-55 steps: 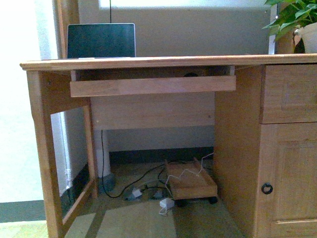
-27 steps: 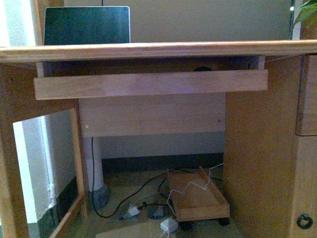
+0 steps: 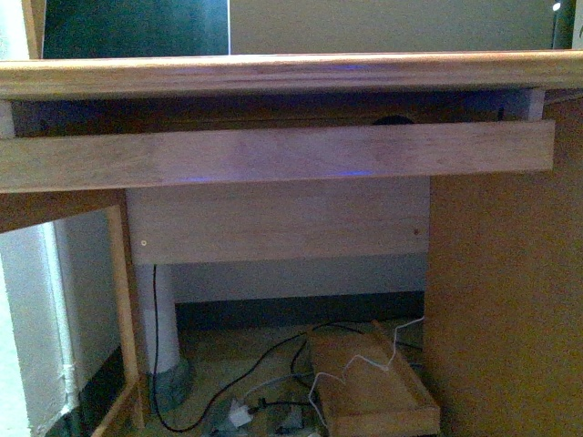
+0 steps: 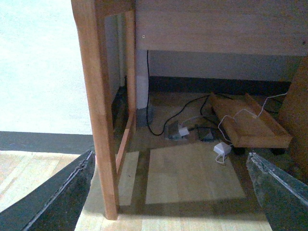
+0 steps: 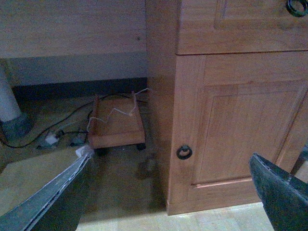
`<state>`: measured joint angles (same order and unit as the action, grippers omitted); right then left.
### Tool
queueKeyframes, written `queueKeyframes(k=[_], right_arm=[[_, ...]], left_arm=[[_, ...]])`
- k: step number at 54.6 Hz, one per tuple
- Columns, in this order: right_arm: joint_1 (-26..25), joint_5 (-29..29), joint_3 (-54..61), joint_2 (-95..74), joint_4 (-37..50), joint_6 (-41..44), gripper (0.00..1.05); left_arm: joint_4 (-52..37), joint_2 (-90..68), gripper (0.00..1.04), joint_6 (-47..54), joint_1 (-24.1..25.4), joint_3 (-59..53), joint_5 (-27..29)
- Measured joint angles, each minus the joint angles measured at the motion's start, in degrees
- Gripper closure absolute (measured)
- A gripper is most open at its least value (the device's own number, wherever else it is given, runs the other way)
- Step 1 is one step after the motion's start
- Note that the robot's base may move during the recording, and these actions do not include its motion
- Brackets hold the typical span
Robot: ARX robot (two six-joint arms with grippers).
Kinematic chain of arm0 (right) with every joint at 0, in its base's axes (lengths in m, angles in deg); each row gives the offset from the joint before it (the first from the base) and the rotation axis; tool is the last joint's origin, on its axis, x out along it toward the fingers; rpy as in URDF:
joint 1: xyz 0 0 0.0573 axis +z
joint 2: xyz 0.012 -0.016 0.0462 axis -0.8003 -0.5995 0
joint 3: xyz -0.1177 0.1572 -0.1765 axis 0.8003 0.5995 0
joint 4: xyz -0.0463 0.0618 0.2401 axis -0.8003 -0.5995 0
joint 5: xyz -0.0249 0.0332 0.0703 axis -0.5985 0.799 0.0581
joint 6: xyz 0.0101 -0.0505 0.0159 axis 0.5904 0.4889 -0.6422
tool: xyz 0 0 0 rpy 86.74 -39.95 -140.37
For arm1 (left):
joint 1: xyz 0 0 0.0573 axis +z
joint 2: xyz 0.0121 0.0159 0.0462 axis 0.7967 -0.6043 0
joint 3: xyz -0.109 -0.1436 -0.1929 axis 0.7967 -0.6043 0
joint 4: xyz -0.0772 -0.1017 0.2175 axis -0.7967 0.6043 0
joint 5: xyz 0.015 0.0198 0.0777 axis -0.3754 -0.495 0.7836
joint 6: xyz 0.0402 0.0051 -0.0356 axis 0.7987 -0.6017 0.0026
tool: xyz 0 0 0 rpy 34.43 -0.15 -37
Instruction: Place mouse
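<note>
Mouse [image 3: 392, 119] behind tray front [image 3: 273, 155] (fingers [image 4: 57, 192] elsewhere)

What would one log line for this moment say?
front view: facing desk edge | left gripper: open, empty | right gripper: open, empty | mouse: dark hump behind keyboard tray front, unsure

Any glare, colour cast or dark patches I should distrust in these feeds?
Front view: soft focus, a blue-violet sheen on the keyboard tray front, the gap above it shadowed, so the dark bump there is unreadable. Left wrist view: the wall is blown out white; desk shadows band the floor. Right wrist view: dim, bluish, murky under the desk.
</note>
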<state>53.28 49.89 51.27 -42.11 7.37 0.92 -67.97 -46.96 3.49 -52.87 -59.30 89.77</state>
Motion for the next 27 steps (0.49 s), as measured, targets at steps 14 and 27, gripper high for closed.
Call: queueKeyframes(k=[14,27], right_arm=[[0.0,0.1,0.0,0.0,0.0,0.0,0.07],[0.0,0.1,0.0,0.0,0.0,0.0,0.07]], left_arm=[[0.0,0.0,0.08,0.0,0.0,0.0,0.0],[0.0,0.0,0.08,0.0,0.0,0.0,0.0]])
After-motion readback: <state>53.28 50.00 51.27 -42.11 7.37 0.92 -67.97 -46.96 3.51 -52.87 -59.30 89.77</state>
